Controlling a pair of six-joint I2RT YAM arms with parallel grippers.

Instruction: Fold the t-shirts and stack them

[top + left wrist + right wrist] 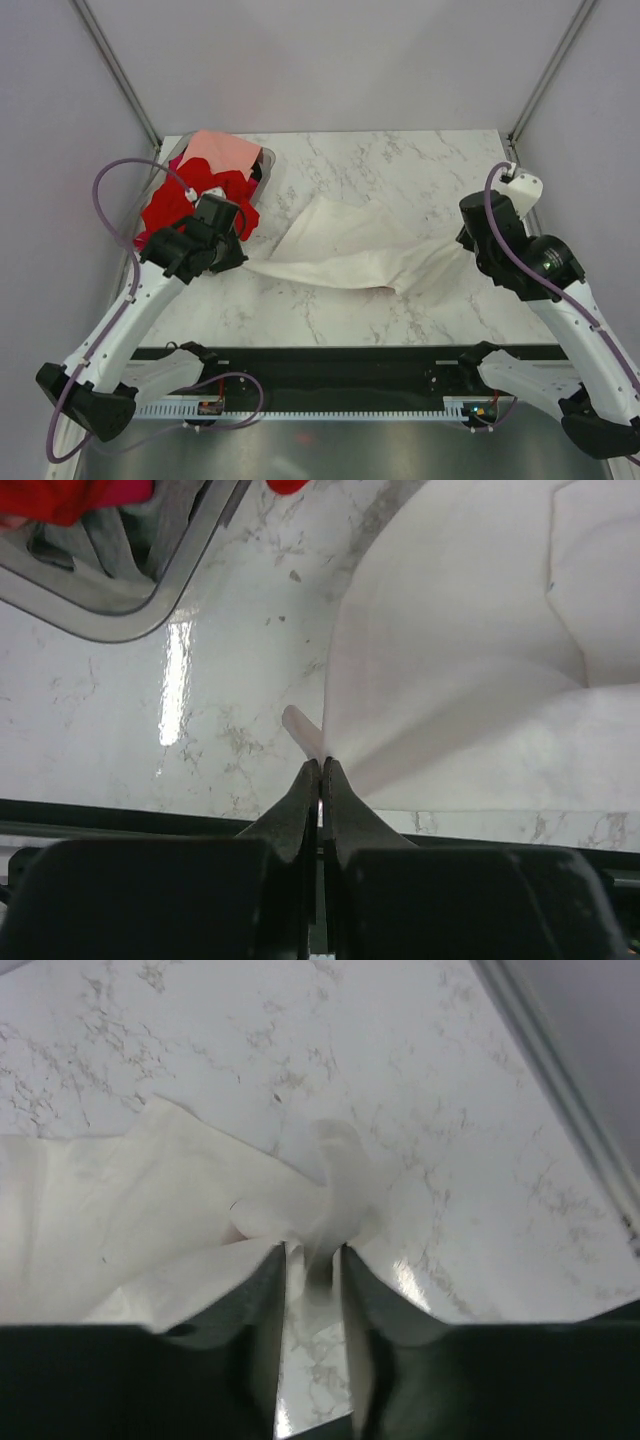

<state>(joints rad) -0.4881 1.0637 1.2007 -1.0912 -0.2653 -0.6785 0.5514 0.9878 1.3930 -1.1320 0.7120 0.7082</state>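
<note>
While both arms grip cream-white t-shirt (350, 250) across marble table (400, 170), I note: left gripper (320, 770) fingers pressed flat together on thin cloth edge at shirt's left end. Right gripper (312, 1255) fingers narrowly apart, clamping bunched fabric at right end. Shirt mid-table, rumpled, near edge held up between grippers, far part resting on surface. Clear plastic bin (130, 628) close beside left gripper, far-left corner. Red t-shirts (170, 205) spill over its rim, salmon-pink t-shirt (222, 152) on top. Left arm hides part of red pile from overhead camera.
</note>
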